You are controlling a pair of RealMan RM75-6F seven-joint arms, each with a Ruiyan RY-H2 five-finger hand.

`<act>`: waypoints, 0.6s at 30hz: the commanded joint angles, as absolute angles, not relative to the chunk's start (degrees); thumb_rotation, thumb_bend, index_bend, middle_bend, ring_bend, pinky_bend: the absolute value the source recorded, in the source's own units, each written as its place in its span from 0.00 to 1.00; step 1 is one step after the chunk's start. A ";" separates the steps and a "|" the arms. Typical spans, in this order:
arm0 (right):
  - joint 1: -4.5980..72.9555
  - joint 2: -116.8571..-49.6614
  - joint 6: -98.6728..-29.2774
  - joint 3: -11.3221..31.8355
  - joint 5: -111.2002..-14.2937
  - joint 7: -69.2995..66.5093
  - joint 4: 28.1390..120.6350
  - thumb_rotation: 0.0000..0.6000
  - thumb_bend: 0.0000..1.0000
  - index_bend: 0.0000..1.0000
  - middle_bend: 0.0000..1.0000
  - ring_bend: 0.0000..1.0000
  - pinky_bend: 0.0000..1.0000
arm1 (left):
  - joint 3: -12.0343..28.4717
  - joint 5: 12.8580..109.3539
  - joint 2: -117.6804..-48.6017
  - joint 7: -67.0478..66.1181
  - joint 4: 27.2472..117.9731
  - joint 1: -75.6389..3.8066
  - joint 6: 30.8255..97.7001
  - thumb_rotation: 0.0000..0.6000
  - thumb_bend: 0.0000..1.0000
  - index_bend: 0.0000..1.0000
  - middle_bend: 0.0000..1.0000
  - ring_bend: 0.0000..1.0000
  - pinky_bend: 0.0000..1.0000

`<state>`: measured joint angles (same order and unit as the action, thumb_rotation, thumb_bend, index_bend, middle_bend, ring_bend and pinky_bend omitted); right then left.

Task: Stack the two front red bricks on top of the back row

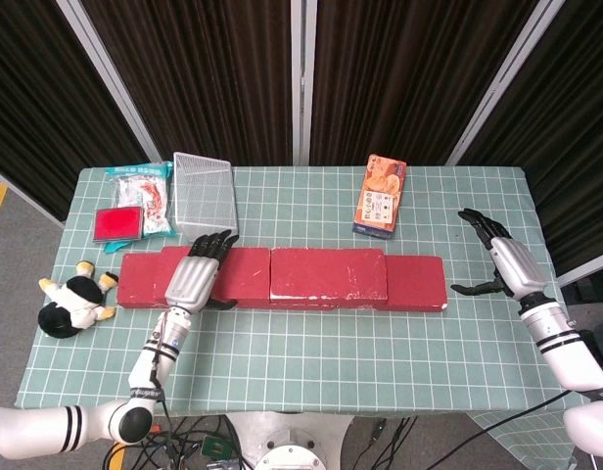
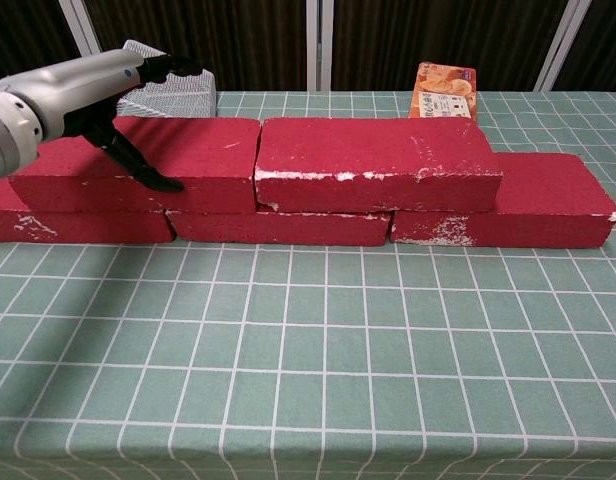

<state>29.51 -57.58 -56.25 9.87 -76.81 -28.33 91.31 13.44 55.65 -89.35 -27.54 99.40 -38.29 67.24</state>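
Left hand [image 1: 192,276] flat, fingers spread — right hand [image 1: 507,260] open, held apart.

Two camera views show one scene. The head view looks steeply down from high above the near edge of a green checked table [image 1: 311,352], taking in the whole tabletop, dark curtains behind it, and both arms reaching in from the bottom corners. The chest view sits low and close, just above table height, facing the same way toward the curtains. Both views share the red bricks [image 2: 378,165] across the middle, an orange box [image 2: 445,91] and a wire basket [image 1: 204,192] behind them.
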 commanded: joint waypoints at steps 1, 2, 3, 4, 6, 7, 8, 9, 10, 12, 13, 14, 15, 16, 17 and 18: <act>29.48 -57.62 -56.12 9.91 -76.82 -28.52 91.16 1.00 0.00 0.00 0.00 0.00 0.00 | 13.38 55.55 -89.37 -27.54 99.39 -38.41 67.15 1.00 0.00 0.04 0.00 0.00 0.00; 29.47 -57.66 -56.07 9.92 -76.83 -28.54 91.07 1.00 0.00 0.00 0.00 0.00 0.00 | 13.33 55.54 -89.37 -27.57 99.37 -38.45 67.15 1.00 0.00 0.04 0.00 0.00 0.00; 29.45 -57.71 -56.03 9.93 -76.83 -28.61 90.98 1.00 0.00 0.00 0.00 0.00 0.00 | 13.24 55.56 -89.39 -27.57 99.33 -38.47 67.15 1.00 0.00 0.04 0.00 0.00 0.00; 29.43 -57.72 -56.00 9.94 -76.85 -28.68 90.94 1.00 0.00 0.00 0.00 0.00 0.00 | 13.18 55.57 -89.38 -27.51 99.30 -38.48 67.14 1.00 0.00 0.04 0.00 0.00 0.00; 29.39 -57.76 -55.98 9.96 -76.91 -28.74 90.84 1.00 0.00 0.00 0.00 0.00 0.00 | 13.14 55.54 -89.44 -27.30 99.14 -38.47 67.21 1.00 0.00 0.04 0.00 0.00 0.00; 29.37 -57.78 -55.99 9.99 -76.95 -28.79 90.82 1.00 0.00 0.00 0.00 0.00 0.00 | 13.13 55.48 -89.43 -27.18 99.10 -38.47 67.18 1.00 0.00 0.04 0.00 0.00 0.00; 29.36 -57.77 -55.99 10.01 -76.98 -28.84 90.81 1.00 0.00 0.00 0.00 0.00 0.00 | 13.10 55.45 -89.39 -27.08 99.10 -38.45 67.15 1.00 0.00 0.04 0.00 0.00 0.00; 29.35 -57.76 -55.98 10.04 -77.00 -28.85 90.78 1.00 0.00 0.00 0.00 0.00 0.00 | 12.99 55.52 -89.28 -27.00 99.17 -38.39 67.19 1.00 0.00 0.04 0.00 0.00 0.00; 29.34 -57.75 -55.99 10.06 -77.02 -28.87 90.80 1.00 0.00 0.00 0.00 0.00 0.00 | 12.87 55.67 -89.16 -26.96 99.28 -38.32 67.27 1.00 0.00 0.04 0.00 0.00 0.00; 29.31 -57.67 -56.02 10.15 -77.05 -28.88 90.87 1.00 0.00 0.00 0.00 0.00 0.00 | 12.55 56.16 -88.71 -26.87 99.85 -38.03 67.67 1.00 0.00 0.04 0.00 0.00 0.00; 29.30 -57.64 -56.04 10.18 -77.06 -28.83 90.91 1.00 0.00 0.00 0.00 0.00 0.00 | 12.38 56.42 -88.45 -26.86 100.17 -37.86 67.90 1.00 0.00 0.04 0.00 0.00 0.00; 29.29 -57.61 -56.06 10.21 -77.06 -28.80 90.96 1.00 0.00 0.00 0.00 0.00 0.00 | 12.20 56.67 -88.15 -26.90 100.51 -37.69 68.13 1.00 0.00 0.04 0.00 0.00 0.00; 29.28 -57.57 -56.06 10.23 -77.08 -28.75 91.03 1.00 0.00 0.00 0.00 0.00 0.00 | 11.90 56.97 -87.69 -26.99 100.98 -37.41 68.45 1.00 0.00 0.04 0.00 0.00 0.00; 29.28 -57.55 -56.04 10.25 -77.07 -28.68 91.07 1.00 0.00 0.00 0.00 0.00 0.00 | 11.67 57.15 -87.31 -27.06 101.34 -37.18 68.68 1.00 0.00 0.04 0.00 0.00 0.00; 29.28 -57.53 -56.00 10.25 -77.06 -28.60 91.11 1.00 0.00 0.00 0.00 0.00 0.00 | 11.45 57.26 -86.92 -27.14 101.68 -36.96 68.86 1.00 0.00 0.04 0.00 0.00 0.00; 29.29 -57.53 -55.96 10.28 -77.03 -28.53 91.17 1.00 0.00 0.00 0.00 0.00 0.00 | 11.15 57.32 -86.34 -27.22 102.10 -36.64 69.06 1.00 0.00 0.04 0.00 0.00 0.00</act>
